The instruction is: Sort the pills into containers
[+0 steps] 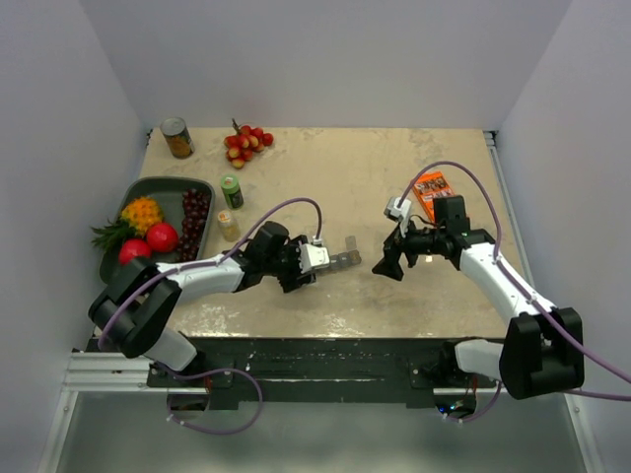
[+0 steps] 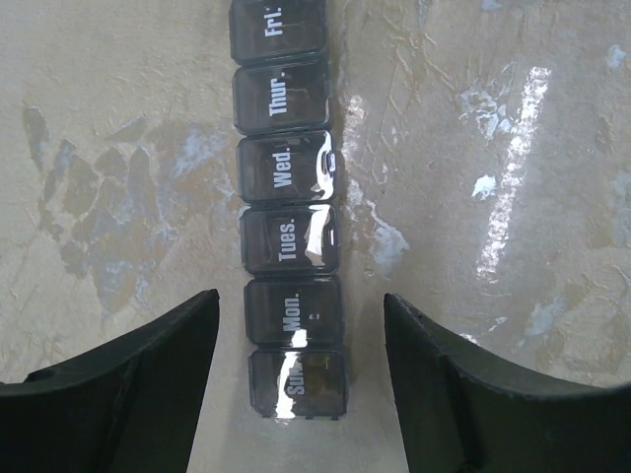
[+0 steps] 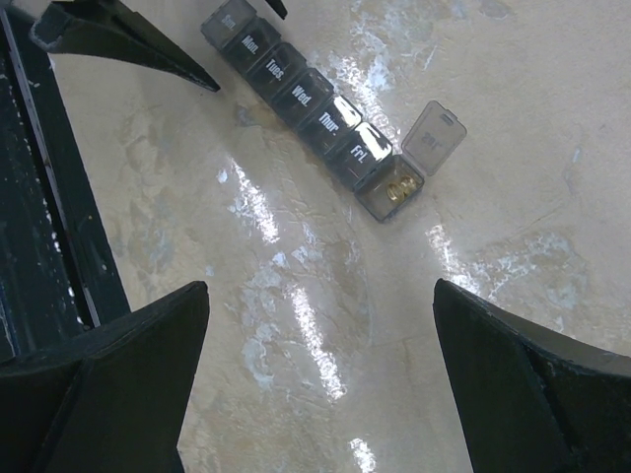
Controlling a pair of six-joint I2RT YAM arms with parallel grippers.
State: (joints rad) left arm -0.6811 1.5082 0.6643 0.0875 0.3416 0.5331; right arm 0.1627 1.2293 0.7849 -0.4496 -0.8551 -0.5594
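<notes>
Left gripper (image 2: 301, 299) straddles the container strip's (image 2: 286, 236) Sunday end.

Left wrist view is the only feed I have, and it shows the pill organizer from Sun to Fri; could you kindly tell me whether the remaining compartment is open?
Observer: Yes. In the right wrist view, the lid of the end compartment past Fri is flipped open on the pill organizer.
Operator: Thank you. Is anything inside it?
Observer: A few yellowish pills lie in that open compartment.
Operator: And where is the other arm, please?
Observer: In the top view, the right end effector is open and empty, just off the organizer's open end and not touching it.
</notes>
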